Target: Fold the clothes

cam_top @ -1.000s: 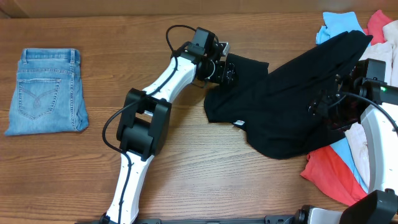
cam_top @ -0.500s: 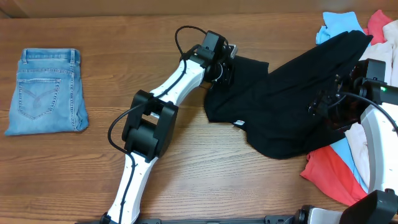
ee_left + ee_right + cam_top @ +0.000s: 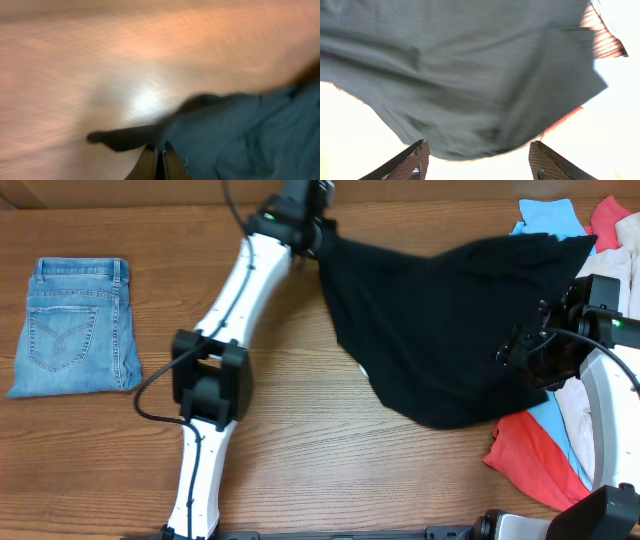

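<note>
T-shirt (image 3: 440, 330) edge inside left pincer (image 3: 158, 149)

Overhead cam looks straight down on the desk (image 3: 300, 480), black T-shirt (image 3: 430, 330) right of centre. Left wrist cam: v. close, low over desk at the shirt's far-left corner, blurred. Right wrist cam: close on its right side. All three share the shirt.

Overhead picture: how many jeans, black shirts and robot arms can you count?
Jeans: 1
Black T-shirt: 1
Robot arms: 2, the left arm and the right arm
Total: 4
</note>
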`<state>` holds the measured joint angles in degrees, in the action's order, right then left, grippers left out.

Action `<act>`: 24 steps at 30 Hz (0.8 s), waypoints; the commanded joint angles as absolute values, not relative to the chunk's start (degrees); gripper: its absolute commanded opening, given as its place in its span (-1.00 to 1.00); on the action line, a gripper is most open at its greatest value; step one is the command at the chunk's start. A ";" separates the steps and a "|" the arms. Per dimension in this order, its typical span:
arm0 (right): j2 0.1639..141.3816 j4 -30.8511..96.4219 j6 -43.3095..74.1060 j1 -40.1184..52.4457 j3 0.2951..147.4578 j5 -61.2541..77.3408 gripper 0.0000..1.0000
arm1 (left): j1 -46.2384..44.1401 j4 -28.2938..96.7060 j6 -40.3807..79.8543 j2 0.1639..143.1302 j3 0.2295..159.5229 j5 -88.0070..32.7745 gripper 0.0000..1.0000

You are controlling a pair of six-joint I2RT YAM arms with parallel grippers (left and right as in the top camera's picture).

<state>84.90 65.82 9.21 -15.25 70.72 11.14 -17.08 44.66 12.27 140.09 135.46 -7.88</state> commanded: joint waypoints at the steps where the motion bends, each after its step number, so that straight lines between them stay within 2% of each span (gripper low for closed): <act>1: 83.59 65.76 8.91 -15.35 72.14 11.11 0.35 | -10.57 44.80 11.22 139.37 139.76 -3.90 -0.92; 6: 83.59 65.73 8.91 -15.35 72.14 11.11 0.35 | -3.64 45.28 13.13 139.37 142.78 -4.10 -0.85; 7: 83.59 65.76 8.91 -15.35 72.14 11.11 0.35 | -2.52 45.50 14.13 139.37 143.31 -4.54 -0.62; 9: 83.57 65.76 8.91 -15.35 72.14 11.11 0.35 | -0.60 46.11 15.75 139.37 144.14 -7.35 0.92; 10: 83.57 65.76 8.91 -15.35 72.14 11.11 0.35 | 0.23 46.76 15.88 139.37 144.55 -10.17 1.00; 16: 83.59 65.67 8.84 -15.35 72.14 10.92 0.35 | 0.54 57.54 16.49 139.37 144.99 -23.27 1.00; 24: 83.59 65.69 8.71 -15.35 72.14 10.92 0.36 | -9.50 74.26 10.04 139.37 144.97 -20.45 1.00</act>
<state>84.90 65.78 9.13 -15.22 70.72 11.14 -3.92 71.53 14.33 140.09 143.79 -20.25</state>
